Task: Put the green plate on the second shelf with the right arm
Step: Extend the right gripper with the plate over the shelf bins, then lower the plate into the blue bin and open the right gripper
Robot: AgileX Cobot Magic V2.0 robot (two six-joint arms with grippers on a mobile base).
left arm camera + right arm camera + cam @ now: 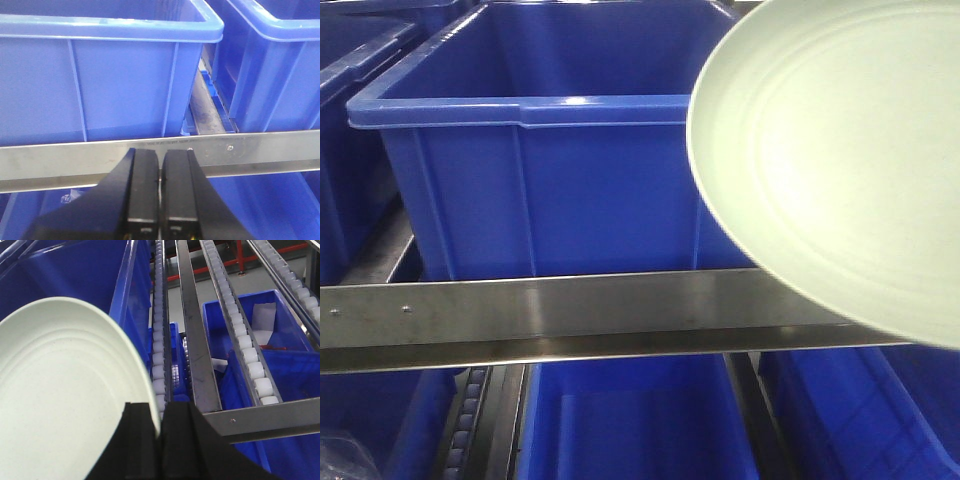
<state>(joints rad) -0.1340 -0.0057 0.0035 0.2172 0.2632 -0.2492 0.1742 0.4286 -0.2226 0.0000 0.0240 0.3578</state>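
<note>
Right jaws pinch the rim of the pale sage-green, faintly ringed green plate (65, 390); left jaws closed, empty.

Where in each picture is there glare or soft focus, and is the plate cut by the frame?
Front view: glare on the blue bin's rim and the steel rail; the green plate is soft and cut by the right edge. Left wrist view: the left end effector is dark, the rail bright. Right wrist view: plate cut at left.
</note>
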